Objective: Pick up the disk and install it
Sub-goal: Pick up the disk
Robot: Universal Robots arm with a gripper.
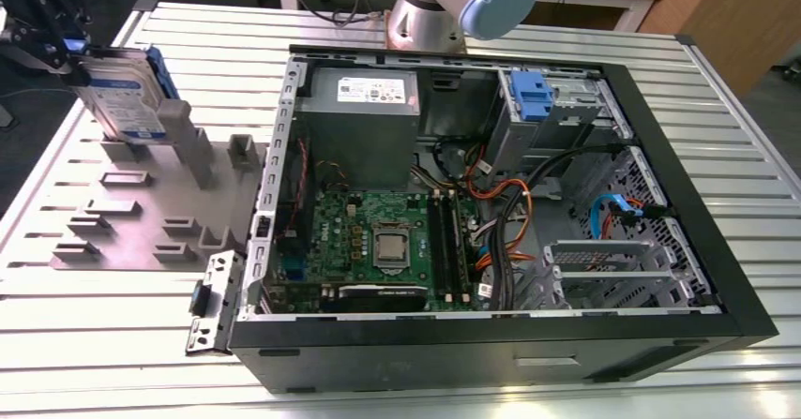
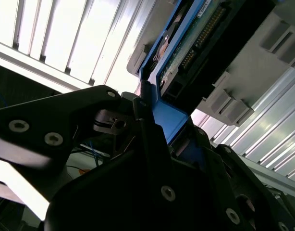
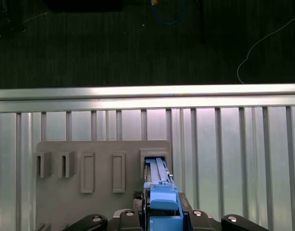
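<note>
disk (image 1: 119, 96) in rack (image 1: 135, 224) | rack: exterior view's left of case (image 1: 501, 335)

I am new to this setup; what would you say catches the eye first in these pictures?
The open computer case, its green motherboard exposed, dominates the table. At the exterior view's left, the gripper clasps the disk, upright at a grey fixture.

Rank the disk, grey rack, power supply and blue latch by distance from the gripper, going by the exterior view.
1. Disk: at the gripper, on the exterior view's far left.
2. Grey rack: just beneath, holding the disk's lower end.
3. Power supply: inside the case, toward its left.
4. Blue latch: farther right in the case.
</note>
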